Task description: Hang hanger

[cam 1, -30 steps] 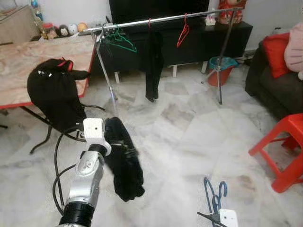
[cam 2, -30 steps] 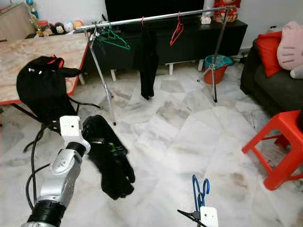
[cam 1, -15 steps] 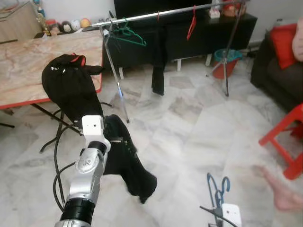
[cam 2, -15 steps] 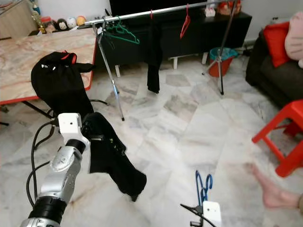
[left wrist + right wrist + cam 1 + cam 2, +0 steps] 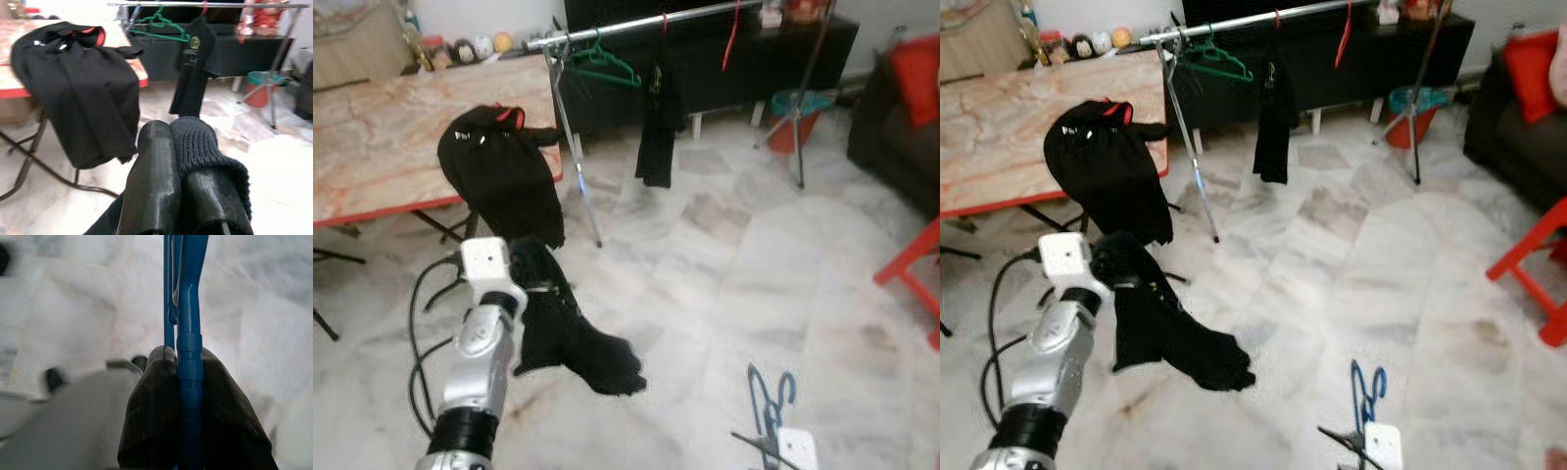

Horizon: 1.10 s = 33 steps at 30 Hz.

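Note:
My right gripper (image 5: 189, 357) is shut on the shaft of a blue hanger (image 5: 189, 308), held low over the marble floor; the same blue hanger (image 5: 757, 392) rises at the bottom right of the eye views. My left gripper (image 5: 171, 142) is shut on a black garment (image 5: 573, 338) that droops from it toward the floor. At the back, a metal clothes rail (image 5: 636, 22) carries a green hanger (image 5: 607, 67), a hung black shirt (image 5: 656, 127) and a red hanger (image 5: 734, 34).
A black jacket (image 5: 499, 176) hangs over the edge of a marble-top folding table (image 5: 382, 127) on the left. A red stool (image 5: 915, 284) and a dark sofa (image 5: 901, 117) stand on the right. Behind the rail are a black cabinet (image 5: 744, 69) and an orange bucket (image 5: 793, 117).
The whole view has shifted, so the rail and table sit further right in frame. The black garment's loose end has swung out to the right. Both grippers keep their hold.

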Tool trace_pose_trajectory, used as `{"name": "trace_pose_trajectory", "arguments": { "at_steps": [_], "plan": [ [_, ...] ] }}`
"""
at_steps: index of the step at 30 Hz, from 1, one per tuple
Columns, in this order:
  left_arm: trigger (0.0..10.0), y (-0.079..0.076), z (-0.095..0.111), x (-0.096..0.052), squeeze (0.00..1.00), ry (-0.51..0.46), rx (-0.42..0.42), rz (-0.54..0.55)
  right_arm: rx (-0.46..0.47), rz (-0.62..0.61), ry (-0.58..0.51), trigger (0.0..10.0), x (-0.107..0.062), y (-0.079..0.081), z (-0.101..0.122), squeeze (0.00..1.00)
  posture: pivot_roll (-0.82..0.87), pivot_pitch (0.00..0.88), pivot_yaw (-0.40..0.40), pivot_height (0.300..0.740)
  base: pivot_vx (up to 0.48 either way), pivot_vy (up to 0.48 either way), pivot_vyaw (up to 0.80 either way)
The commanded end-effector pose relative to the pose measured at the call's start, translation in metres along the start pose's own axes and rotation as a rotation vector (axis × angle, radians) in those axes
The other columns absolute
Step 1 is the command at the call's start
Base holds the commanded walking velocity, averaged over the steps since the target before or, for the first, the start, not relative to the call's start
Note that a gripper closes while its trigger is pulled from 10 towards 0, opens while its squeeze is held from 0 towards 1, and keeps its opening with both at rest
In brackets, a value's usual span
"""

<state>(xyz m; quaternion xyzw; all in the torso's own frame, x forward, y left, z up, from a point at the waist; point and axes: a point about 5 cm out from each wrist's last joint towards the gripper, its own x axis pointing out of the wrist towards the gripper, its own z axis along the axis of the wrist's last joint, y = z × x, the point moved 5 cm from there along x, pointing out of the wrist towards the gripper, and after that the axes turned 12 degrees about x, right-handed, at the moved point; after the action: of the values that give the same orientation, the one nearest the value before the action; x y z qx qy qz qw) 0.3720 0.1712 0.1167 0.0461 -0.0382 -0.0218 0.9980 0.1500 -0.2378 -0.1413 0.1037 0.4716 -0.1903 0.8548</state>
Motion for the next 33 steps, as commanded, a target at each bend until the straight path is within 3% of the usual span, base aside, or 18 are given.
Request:
{"name": "trace_pose_trajectory", "arguments": {
  "at_steps": [1,9,18,25,28,33],
  "plan": [
    [10.0,0.014,0.004,-0.002,0.00,-0.008,0.003,0.029,0.020,0.005,0.002,10.0,0.000,0.005,-0.003,0.00,-0.18,0.000,0.110,0.740,0.000,0.311,0.00],
    [10.0,0.017,0.005,-0.006,0.00,-0.006,0.005,0.039,-0.018,0.011,0.056,10.0,-0.005,0.004,-0.026,0.00,-0.12,0.000,0.087,0.740,0.000,0.315,0.35],
    [10.0,0.018,0.014,-0.010,0.00,-0.022,0.011,0.034,-0.035,0.018,0.076,10.0,-0.008,0.005,-0.037,0.00,-0.07,0.000,0.105,0.740,0.000,0.309,0.44],
    [10.0,0.036,0.017,-0.007,0.00,-0.022,0.037,0.066,-0.011,0.056,0.074,10.0,-0.008,0.023,-0.038,0.00,-0.12,0.000,0.099,0.740,0.000,0.299,0.18],
    [10.0,0.042,0.024,0.002,0.00,-0.028,0.032,0.084,-0.057,0.103,0.066,10.0,-0.007,0.034,-0.031,0.00,-0.13,0.000,0.129,0.740,0.000,0.285,0.00],
    [10.0,0.033,0.028,0.006,0.00,-0.031,0.011,0.042,-0.097,0.151,0.043,10.0,-0.006,0.048,-0.026,0.00,-0.20,0.000,0.177,0.740,0.000,0.280,0.00]
  ]
}}
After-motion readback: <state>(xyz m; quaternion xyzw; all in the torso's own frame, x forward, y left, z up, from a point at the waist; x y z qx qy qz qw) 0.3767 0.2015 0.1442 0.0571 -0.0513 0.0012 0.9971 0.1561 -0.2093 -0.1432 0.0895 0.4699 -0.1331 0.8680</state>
